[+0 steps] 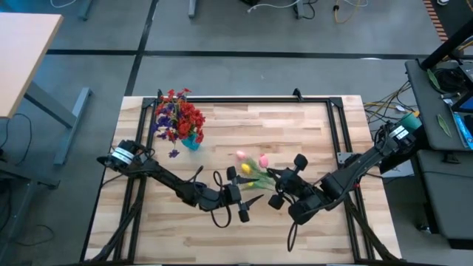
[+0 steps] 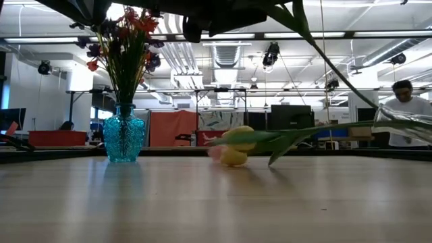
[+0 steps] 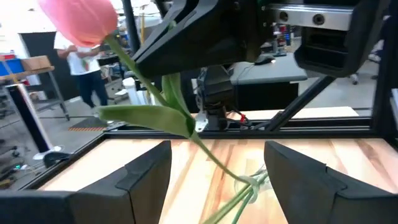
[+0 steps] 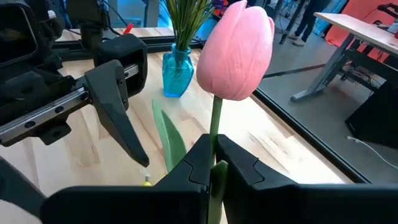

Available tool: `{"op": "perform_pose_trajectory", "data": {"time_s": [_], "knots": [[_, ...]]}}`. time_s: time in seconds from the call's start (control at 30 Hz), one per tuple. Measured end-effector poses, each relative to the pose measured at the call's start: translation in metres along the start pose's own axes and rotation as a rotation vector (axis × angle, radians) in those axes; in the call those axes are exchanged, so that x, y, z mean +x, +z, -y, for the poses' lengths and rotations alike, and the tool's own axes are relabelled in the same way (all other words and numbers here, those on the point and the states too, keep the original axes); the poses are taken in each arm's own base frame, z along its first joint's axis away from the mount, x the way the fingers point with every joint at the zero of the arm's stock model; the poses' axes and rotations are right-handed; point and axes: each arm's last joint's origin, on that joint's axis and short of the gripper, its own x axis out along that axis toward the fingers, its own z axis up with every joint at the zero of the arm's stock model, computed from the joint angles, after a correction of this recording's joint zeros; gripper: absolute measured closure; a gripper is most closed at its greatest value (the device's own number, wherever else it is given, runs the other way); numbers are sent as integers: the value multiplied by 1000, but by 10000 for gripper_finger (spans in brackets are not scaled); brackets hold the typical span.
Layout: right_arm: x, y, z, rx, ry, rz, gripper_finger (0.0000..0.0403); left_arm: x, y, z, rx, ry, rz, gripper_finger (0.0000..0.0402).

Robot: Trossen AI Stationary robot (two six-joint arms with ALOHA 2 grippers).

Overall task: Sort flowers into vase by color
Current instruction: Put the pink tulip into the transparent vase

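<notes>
A blue glass vase (image 1: 191,140) at the far left holds red and purple flowers (image 1: 177,114). My right gripper (image 4: 214,152) is shut on a pink tulip (image 4: 236,50), raised above the table's middle. My left gripper (image 3: 217,155) faces it from the left, open. The tulip's stem (image 3: 211,158) runs down between the left fingers without touching them. A yellow tulip (image 2: 235,156) and another pink bud (image 1: 240,155) lie on the wood, their stems (image 2: 337,125) stretching toward the right. My right gripper pinches the pink tulip's stem just below the bud (image 4: 216,127) between its two fingers. The fingers come from the table's right, slanting slightly down, and lie across the stem. The bud stands above the fingers, clear of the table. The stem's lower part (image 3: 245,180) slopes down toward the stems on the wood.
Black frame rails (image 1: 244,100) run around the tabletop. Bare wood lies between the vase and the grippers and along the near edge. A person (image 2: 405,101) stands in the room beyond the table's right side.
</notes>
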Motion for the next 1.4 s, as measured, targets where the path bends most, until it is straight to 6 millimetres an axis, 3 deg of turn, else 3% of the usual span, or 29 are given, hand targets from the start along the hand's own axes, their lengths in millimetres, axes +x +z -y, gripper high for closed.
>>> {"op": "perform_pose_trajectory", "data": {"time_s": [0.43, 0.67, 0.87, 1.07, 1.4], "knots": [[0, 0, 0, -1, 18, -13, 390, -5, 0, 5, 25, 6, -5, 161], [0, 0, 0, -2, 18, -13, 390, -9, -16, 16, 153, -302, -117, 161], [0, 0, -1, -2, 18, -13, 390, -7, -29, 19, 100, -308, -157, 161], [0, 0, -1, 3, 20, -11, 390, 3, -54, 28, 138, -232, -173, 143], [0, 1, -1, 6, 28, -14, 390, 38, -77, 61, 223, -153, -149, 91]]}}
